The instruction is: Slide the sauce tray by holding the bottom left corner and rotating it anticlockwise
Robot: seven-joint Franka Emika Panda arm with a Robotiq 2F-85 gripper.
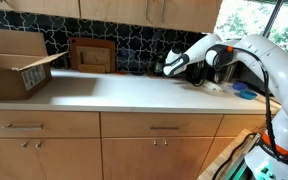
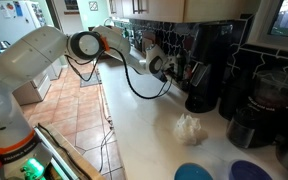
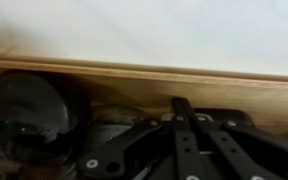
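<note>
My gripper (image 1: 172, 66) reaches to the back of the counter and sits among dark items that look like the sauce tray (image 1: 196, 72), which I cannot make out clearly. In another exterior view the gripper (image 2: 174, 68) is right beside a black coffee machine (image 2: 209, 60). In the wrist view the black fingers (image 3: 184, 104) lie close together, and their tips touch a wooden rim (image 3: 94, 78) that runs across the frame. A round glass jar (image 3: 24, 115) sits left of the fingers. Nothing shows between the fingers.
A cardboard box (image 1: 14, 65) stands at the left end of the counter and a wooden board (image 1: 91, 55) at the back of the counter. A crumpled white bag (image 2: 191, 127), blue dishes (image 2: 192, 172) and a dark appliance (image 2: 252, 115) crowd the counter near the arm.
</note>
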